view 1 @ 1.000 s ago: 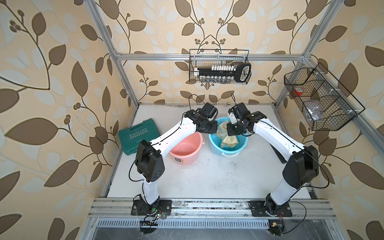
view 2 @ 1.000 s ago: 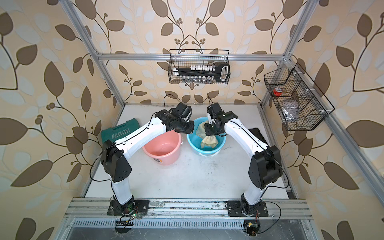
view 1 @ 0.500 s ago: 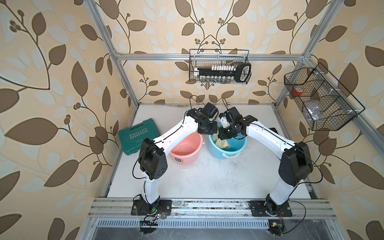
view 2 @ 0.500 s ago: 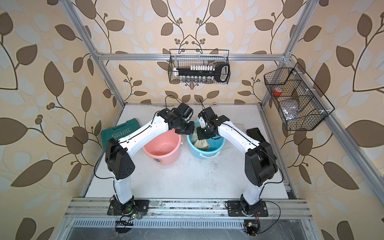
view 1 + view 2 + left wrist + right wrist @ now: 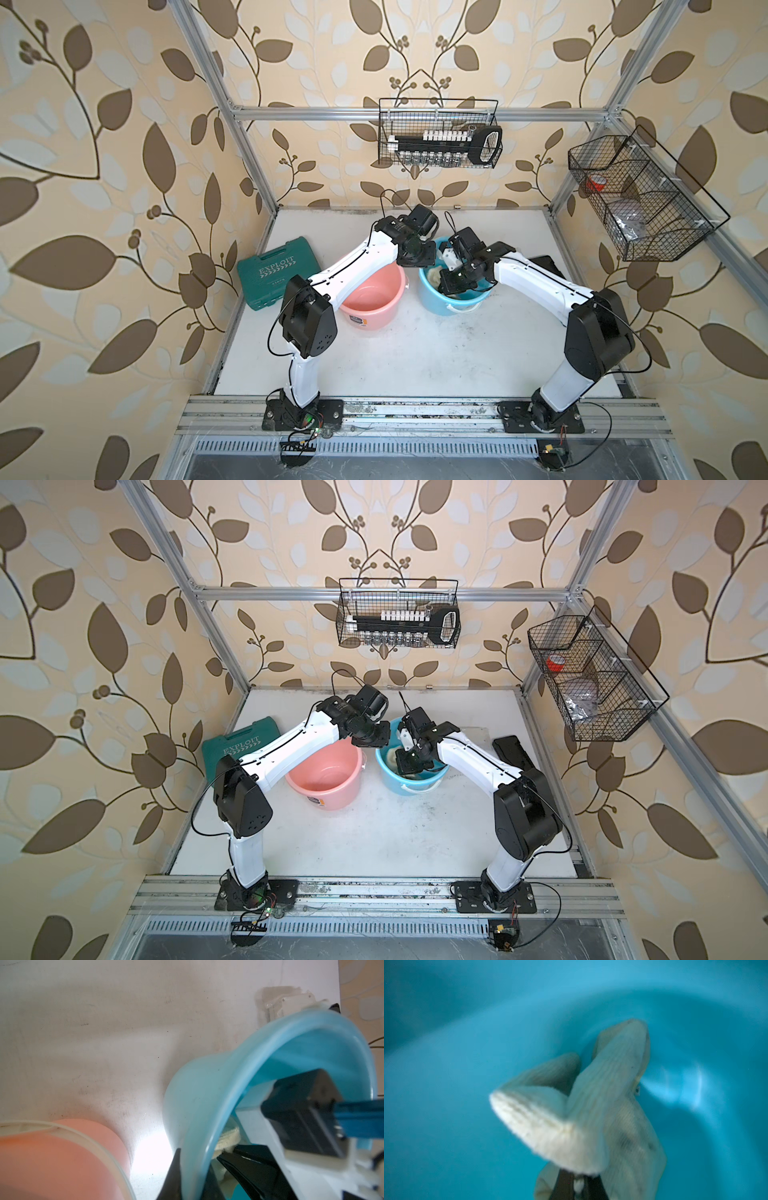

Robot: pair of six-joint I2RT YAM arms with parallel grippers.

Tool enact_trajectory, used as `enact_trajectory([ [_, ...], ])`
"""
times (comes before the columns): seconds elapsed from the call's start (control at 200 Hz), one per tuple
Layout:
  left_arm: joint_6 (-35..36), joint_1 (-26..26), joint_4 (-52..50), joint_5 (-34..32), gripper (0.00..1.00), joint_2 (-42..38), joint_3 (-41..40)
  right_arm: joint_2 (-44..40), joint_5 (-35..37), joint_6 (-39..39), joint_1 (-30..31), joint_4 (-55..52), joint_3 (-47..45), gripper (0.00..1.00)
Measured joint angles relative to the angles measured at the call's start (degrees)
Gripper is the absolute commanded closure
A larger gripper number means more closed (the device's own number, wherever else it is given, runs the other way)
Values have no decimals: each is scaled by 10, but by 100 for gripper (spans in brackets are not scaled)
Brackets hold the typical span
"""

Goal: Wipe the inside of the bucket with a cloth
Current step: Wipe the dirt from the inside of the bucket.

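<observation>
Reaching down into the blue bucket, the right gripper was closed tight on the cloth. In the right wrist view the pale yellow cloth was bunched between the 2 dark fingers and its free folds lay against the blue inner wall. Faint grey marks showed on 1 fold. In both top views only a small piece of the cloth showed inside the bucket, because the wrist of the right arm covered most of the opening.

The left gripper was clamped on the rim of the blue bucket. 1 black finger was on the outside of the wall, and a dark part showed on the inside. A strip of the cloth was visible just under the rim there.

The blue bucket stood on the white table. A pink bucket stood just beside it, on the robot's left, and a green case lay further to that side, near the wall.
</observation>
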Motion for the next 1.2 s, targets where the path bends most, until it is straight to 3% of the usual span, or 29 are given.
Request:
enact_trajectory([
  [0.175, -1, 0, 0, 6, 100, 0, 0, 20, -10, -4, 0, -9, 11, 100],
  [0.505, -16, 12, 13, -4, 100, 0, -4, 186, -32, -4, 1, -13, 97, 100],
  [0.7, -17, 16, 18, -5, 100, 0, -14, 200, -9, -4, 6, -25, 111, 100],
  [0.825, -17, 19, 18, -5, 100, -2, -24, 201, 45, -5, 18, -34, 116, 100],
  [1.2, -26, 13, -1, -19, 100, -2, -13, 196, 313, -41, 48, -73, 116, 100],
])
